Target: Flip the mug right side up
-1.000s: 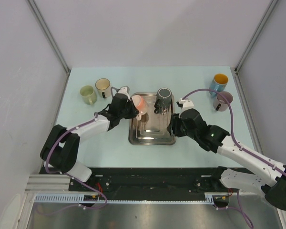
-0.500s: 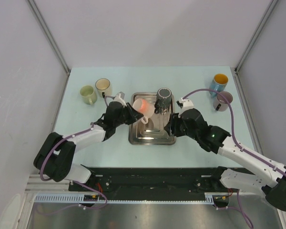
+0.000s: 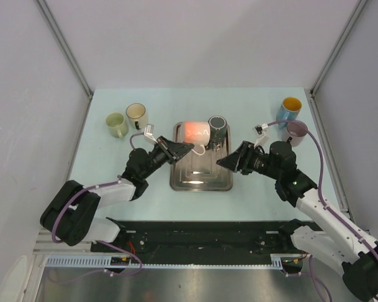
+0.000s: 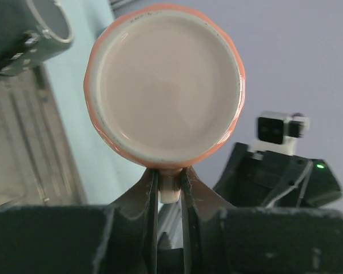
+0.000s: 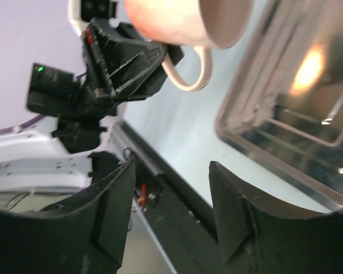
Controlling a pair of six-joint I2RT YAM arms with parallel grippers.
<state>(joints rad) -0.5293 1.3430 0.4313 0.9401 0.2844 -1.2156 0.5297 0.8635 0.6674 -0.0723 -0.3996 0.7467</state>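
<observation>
Left fingers (image 4: 138,193) pinch the handle of the orange mug (image 3: 194,131) over the one tray (image 3: 201,173); right fingers (image 5: 231,205) spread empty; five other mugs (image 3: 217,126) stand nearby.

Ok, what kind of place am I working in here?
Probably a lab test cell, not a kitchen: bare grey walls box in a pale table, with spare mugs and a metal tray set out like props.
</observation>
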